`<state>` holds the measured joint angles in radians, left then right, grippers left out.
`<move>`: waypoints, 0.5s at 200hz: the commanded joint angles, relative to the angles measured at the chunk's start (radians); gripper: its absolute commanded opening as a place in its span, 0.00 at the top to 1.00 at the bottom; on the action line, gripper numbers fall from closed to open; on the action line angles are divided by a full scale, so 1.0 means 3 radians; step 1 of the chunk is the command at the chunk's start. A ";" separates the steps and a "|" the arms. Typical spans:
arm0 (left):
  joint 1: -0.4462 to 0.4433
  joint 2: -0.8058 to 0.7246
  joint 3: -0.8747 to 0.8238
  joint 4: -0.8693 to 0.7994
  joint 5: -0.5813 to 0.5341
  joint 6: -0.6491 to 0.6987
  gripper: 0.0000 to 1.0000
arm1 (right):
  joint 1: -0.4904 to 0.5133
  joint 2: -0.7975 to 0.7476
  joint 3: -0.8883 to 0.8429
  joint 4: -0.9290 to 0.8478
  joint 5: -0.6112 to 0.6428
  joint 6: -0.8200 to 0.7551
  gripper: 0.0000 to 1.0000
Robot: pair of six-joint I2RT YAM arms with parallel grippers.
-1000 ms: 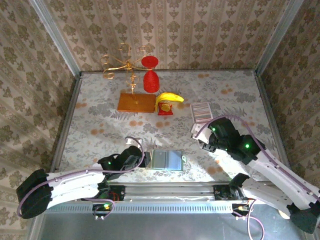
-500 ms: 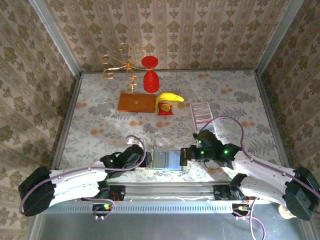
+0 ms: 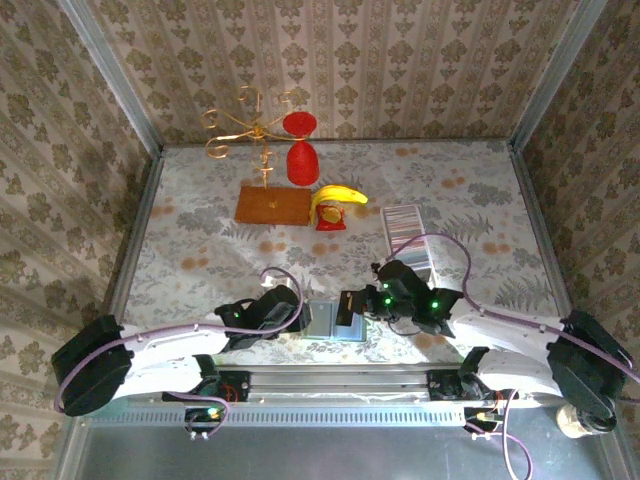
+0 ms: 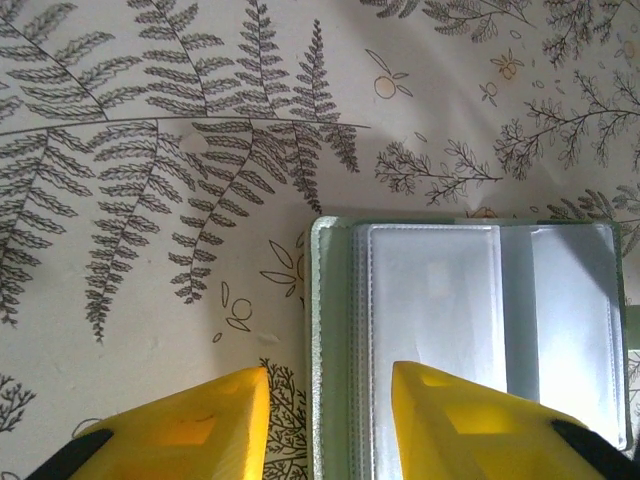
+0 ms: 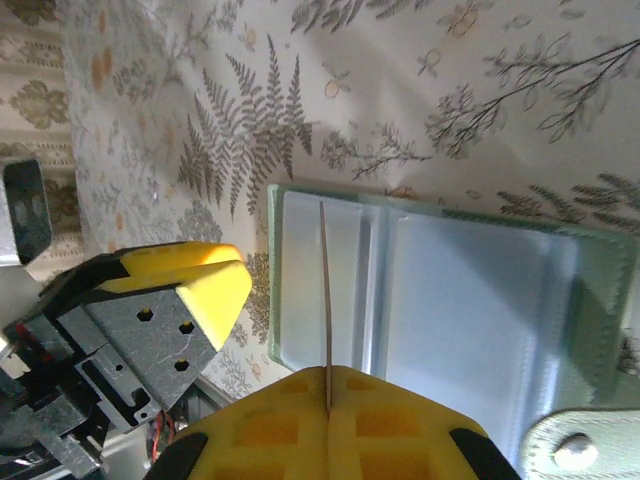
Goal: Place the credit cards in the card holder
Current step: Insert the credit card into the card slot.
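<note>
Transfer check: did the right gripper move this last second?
Yes. From beside the card tray, the right gripper moved left and nearer, over the card holder.

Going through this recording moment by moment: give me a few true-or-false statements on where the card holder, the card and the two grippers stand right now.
1. The card holder lies open and flat on the table. True.
2. The right gripper pinches a thin credit card edge-on above the holder. True.
3. The left gripper is clamped on a second card. False: its jaws stand apart, straddling the holder's left edge, with no card between them.
4. The banana lies on the card holder. False: it sits on a red stand farther back on the table.
</note>
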<state>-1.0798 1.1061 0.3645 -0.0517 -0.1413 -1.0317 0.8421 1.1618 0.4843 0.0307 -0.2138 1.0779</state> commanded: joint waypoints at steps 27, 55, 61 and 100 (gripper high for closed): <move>-0.0055 -0.0017 0.0051 -0.0133 -0.0044 -0.0069 0.61 | 0.0154 0.0336 0.0165 0.0187 0.0168 0.0051 1.00; -0.0064 -0.0067 -0.0013 -0.0073 -0.0036 -0.0079 0.62 | 0.0154 0.0333 0.0183 -0.0025 0.0311 -0.0017 1.00; -0.0069 -0.0054 -0.0013 -0.0076 -0.0028 -0.0080 0.63 | 0.0157 0.0333 0.0167 -0.0017 0.0314 -0.0013 1.00; -0.0088 0.0020 -0.0024 -0.0081 -0.0040 -0.0108 0.63 | 0.0155 0.0371 0.0127 0.0071 0.0329 0.0017 1.00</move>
<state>-1.0992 1.1023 0.3645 -0.0631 -0.1417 -1.0481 0.8829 1.2598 0.5098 0.0525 -0.1577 1.0779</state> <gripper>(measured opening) 0.364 0.044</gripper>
